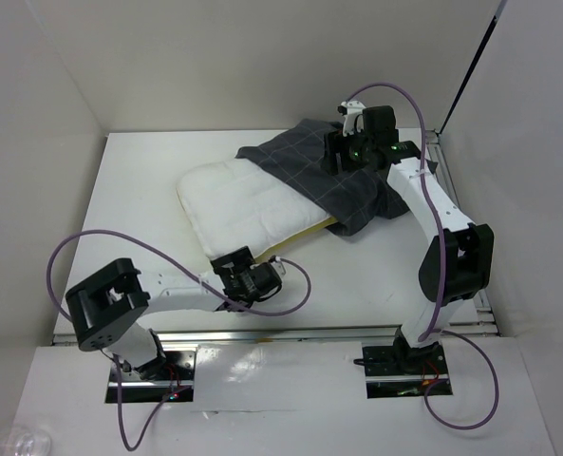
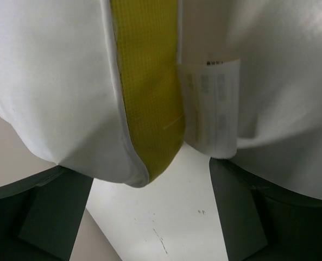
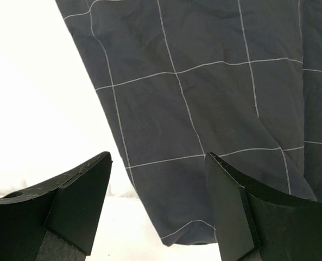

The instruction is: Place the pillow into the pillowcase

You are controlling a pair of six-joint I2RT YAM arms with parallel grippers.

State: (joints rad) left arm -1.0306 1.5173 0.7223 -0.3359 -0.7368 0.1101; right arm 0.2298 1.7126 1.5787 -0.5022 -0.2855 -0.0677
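Pillow (image 1: 238,204), puffy quilted white, partly beneath grid-checked charcoal pillowcase (image 1: 300,169).

Large soft white quilted rectangular pillow (image 1: 234,204) lies slantwise mid-way across the flat white table (image 1: 139,180). Large charcoal-grey checked fabric pillowcase (image 1: 333,180) sits at far right, covering the pillow's far-right end; inside it or just under it, cannot tell. Rest of the pillow sticks out to near-left. Left gripper (image 2: 147,190) at the pillow's near corner, one finger each side of that corner. Yellow band (image 2: 150,81) along the pillow's edge runs into the corner, small white tag (image 2: 212,109) just right of the band. Right gripper (image 3: 159,163) over the pillowcase's far-right part, fabric ahead of its fingers.
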